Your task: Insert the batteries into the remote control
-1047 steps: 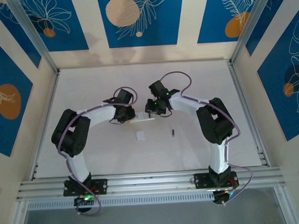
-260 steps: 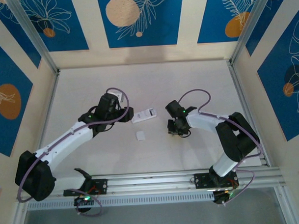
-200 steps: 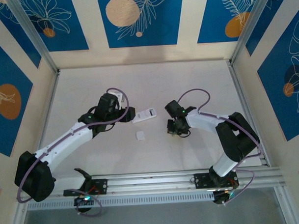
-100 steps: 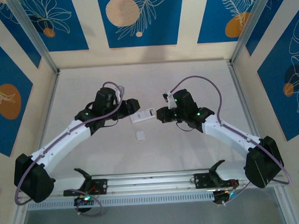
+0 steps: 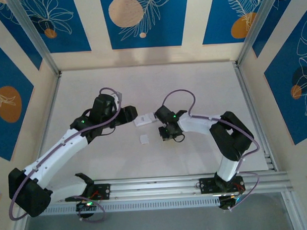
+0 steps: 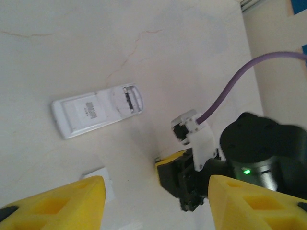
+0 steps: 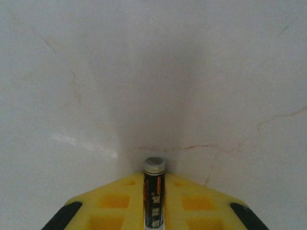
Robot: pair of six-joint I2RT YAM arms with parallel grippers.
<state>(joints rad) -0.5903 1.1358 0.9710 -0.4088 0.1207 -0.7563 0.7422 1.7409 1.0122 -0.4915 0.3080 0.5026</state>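
While left pincer hangs partly open, empty, near remote control at bench middle, right pincer clamps battery, end protruding.

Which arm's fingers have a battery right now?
The right arm's yellow fingers: a thin dark cylindrical battery sits clamped between them. The left arm's yellow fingers are apart, holding nothing.

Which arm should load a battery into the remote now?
Right: the right gripper holds a battery beside the remote control, whose compartment lies open; the left gripper is open, empty.
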